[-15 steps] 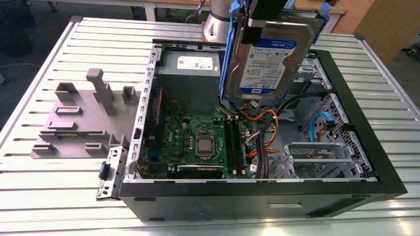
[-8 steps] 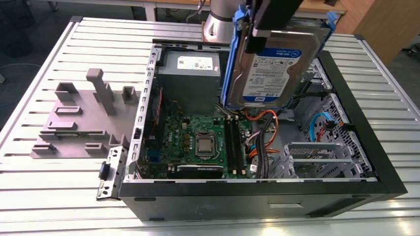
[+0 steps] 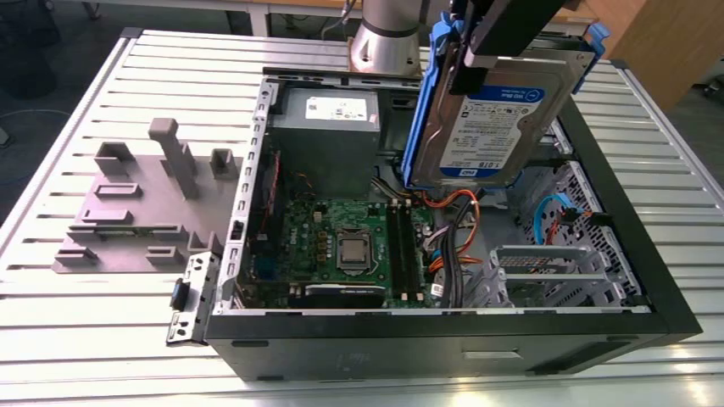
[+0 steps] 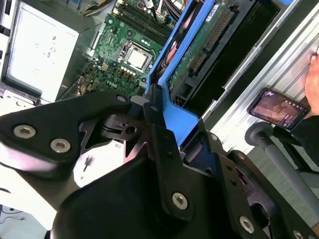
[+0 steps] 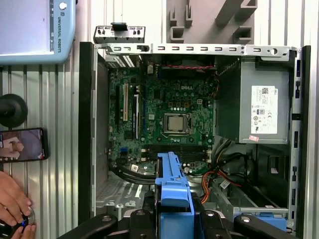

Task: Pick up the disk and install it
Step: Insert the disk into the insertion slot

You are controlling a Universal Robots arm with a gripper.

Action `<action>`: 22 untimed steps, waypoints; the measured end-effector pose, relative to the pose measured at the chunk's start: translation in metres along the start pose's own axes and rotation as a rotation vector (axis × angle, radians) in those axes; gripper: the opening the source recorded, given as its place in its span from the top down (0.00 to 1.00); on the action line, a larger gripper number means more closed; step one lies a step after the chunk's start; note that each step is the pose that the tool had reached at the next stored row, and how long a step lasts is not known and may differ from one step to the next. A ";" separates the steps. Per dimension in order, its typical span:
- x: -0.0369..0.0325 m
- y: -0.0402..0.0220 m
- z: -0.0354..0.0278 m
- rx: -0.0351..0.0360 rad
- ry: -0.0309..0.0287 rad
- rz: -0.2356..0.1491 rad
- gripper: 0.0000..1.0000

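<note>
The disk [image 3: 487,127], a silver hard drive with a white-and-blue label in a blue caddy, hangs tilted above the open computer case [image 3: 453,326], over its rear right part in the exterior view. My gripper [image 3: 487,59] is shut on the caddy's upper end. In the second wrist view the black fingers [image 4: 154,124] clamp the blue caddy, and the green motherboard shows beside it. In the first wrist view the caddy's edge [image 5: 172,184] sticks out from my gripper [image 5: 172,219] over the motherboard [image 5: 164,119].
The grey power-supply box [image 3: 328,127] sits at the case's rear. Metal drive bays [image 3: 554,263] and cables fill its right side. A grey fixture [image 3: 142,203] lies on the slatted table at the exterior view's left. A phone [image 5: 22,144] and a hand [image 5: 12,204] are beside the case.
</note>
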State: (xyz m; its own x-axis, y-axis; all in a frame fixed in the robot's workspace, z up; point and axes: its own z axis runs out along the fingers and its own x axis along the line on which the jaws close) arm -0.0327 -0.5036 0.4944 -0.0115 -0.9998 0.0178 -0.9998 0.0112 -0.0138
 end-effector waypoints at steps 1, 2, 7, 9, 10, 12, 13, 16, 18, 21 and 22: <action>0.0000 -0.0002 0.0001 0.0000 -0.0001 0.000 0.64; 0.0003 -0.0002 0.0001 0.0000 0.0000 0.000 0.64; 0.0015 -0.0002 0.0006 0.0001 0.0000 0.000 0.64; 0.0025 -0.0003 0.0009 0.0000 0.0000 0.000 0.64; 0.0030 -0.0002 0.0010 0.0000 0.0000 0.000 0.64; 0.0039 -0.0002 0.0013 0.0000 0.0000 0.000 0.64; 0.0041 -0.0003 0.0014 0.0001 -0.0001 0.000 0.64; 0.0042 -0.0021 0.0017 0.0000 0.0000 0.000 0.64; 0.0043 -0.0040 0.0020 0.0001 -0.0001 0.000 0.64; 0.0042 -0.0049 0.0021 0.0001 0.0000 0.000 0.64; 0.0042 -0.0051 0.0021 0.0000 0.0000 0.000 0.64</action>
State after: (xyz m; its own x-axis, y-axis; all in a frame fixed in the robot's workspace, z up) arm -0.0276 -0.5079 0.4924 -0.0115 -0.9998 0.0177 -0.9998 0.0112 -0.0138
